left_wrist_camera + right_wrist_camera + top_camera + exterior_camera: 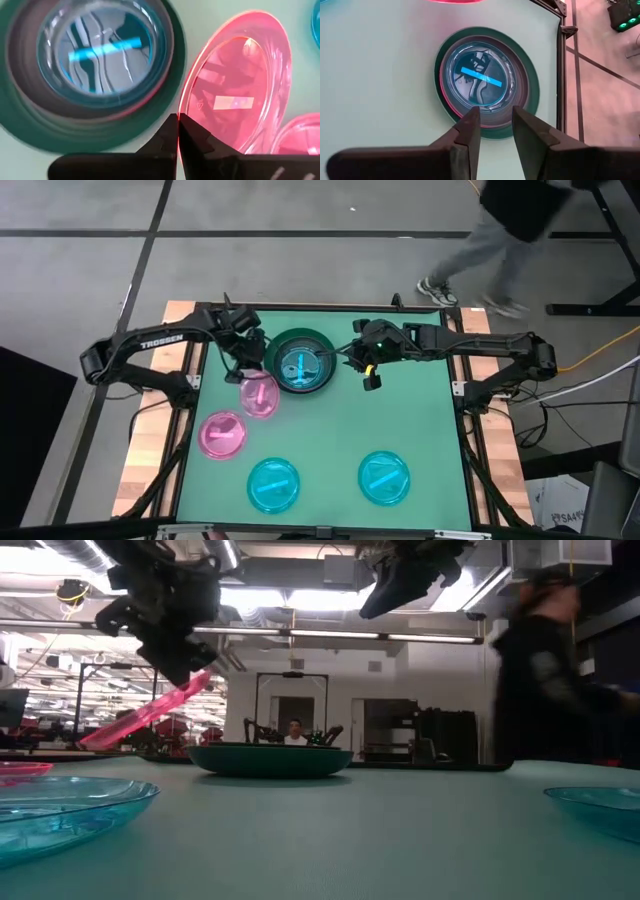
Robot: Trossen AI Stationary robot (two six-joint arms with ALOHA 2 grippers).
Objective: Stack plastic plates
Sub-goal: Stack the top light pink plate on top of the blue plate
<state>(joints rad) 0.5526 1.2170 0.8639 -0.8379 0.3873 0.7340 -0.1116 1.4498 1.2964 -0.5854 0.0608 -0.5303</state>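
A large dark green plate (pixel 300 363) rests on the far middle of the table. It holds a dark grey plate, a pink rim and a cyan plate (pixel 95 55) on top. My left gripper (pixel 246 366) is shut on a translucent pink plate (pixel 259 396), just left of the stack. My right gripper (pixel 369 374) hovers open to the right of the stack (pixel 487 82), touching nothing. A second pink plate (pixel 222 434) and two cyan plates (pixel 273 484) (pixel 384 477) lie flat on the near half. My left gripper (pixel 178 122) pinches the pink plate by its rim (pixel 183 102), at the edge nearest the green plate. The fingers come from above, slanting down. The plate (pixel 150 715) is lifted clear of the table and tilted, its free side sloping down away from the fingers.
A person (pixel 500 240) walks past the table's far right corner, and shows in the low view (pixel 550 670). Open green mat (pixel 400 420) lies between the stack and the near cyan plates. The table's frame edge (pixel 562 75) runs close behind the stack.
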